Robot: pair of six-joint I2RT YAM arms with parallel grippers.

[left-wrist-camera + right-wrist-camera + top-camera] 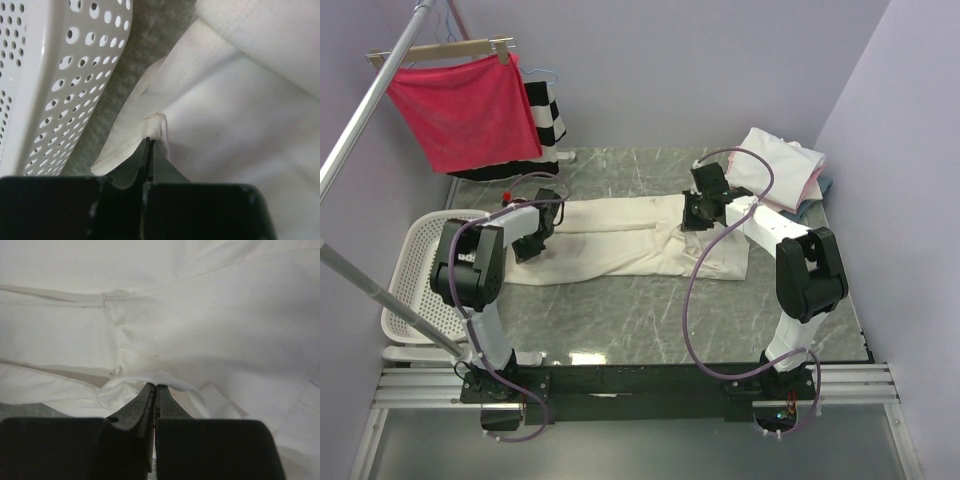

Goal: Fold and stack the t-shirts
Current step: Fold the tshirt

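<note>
The left pincer (150,141) and right pincer (156,386) each clamp the cream t-shirt (620,245); they should lift together, keeping the cloth between them taut.

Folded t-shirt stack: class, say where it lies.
In the top view, the folded t-shirt stack lies at the far right corner of the table, beyond the right gripper.

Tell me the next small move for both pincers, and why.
Probably raise both pincers together a little, so the pinched cloth comes off the table before any fold. The left pincer is shut on a bunched edge of the cream t-shirt beside the basket. The right pincer is shut on a fold of the same shirt, which lies in a long, rumpled strip.
</note>
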